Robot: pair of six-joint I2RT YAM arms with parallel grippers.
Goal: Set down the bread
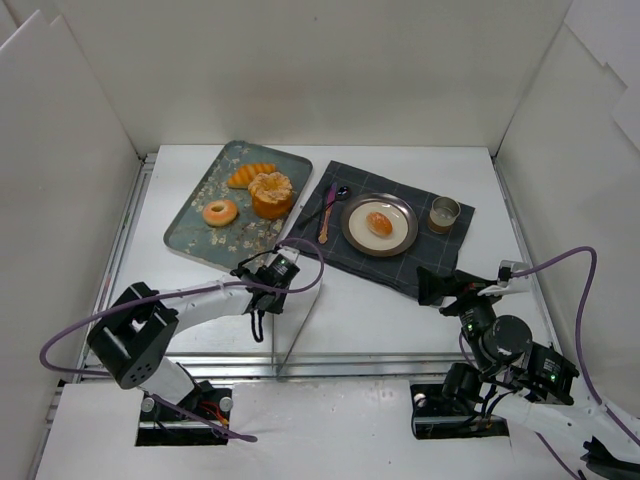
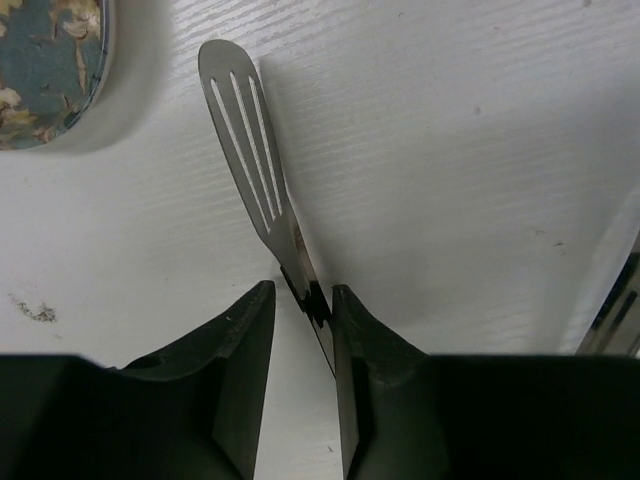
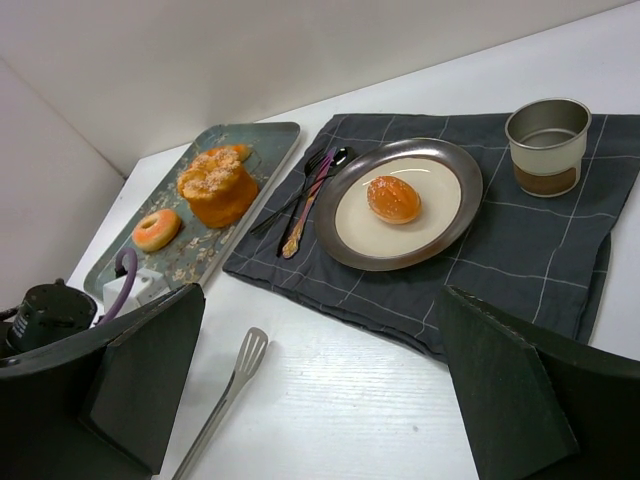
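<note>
Bread [image 1: 380,222] sits on the plate [image 1: 348,236], centre-right of the top view. Right gripper [image 3: 320,300] is wide open and empty, and looks the nearer; bread lies up-left of it. Left gripper [image 2: 302,290] is narrow around one arm of the tongs [image 2: 245,140]; can't tell if clamped.

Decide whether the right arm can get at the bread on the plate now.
Probably yes: the right fingers are open and face the bread on the plate, with only flat cloth between.

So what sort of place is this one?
Likely a lab cell staged as a dining setting: white panel walls, a placemat with the bread on a plate, a pastry tray.
</note>
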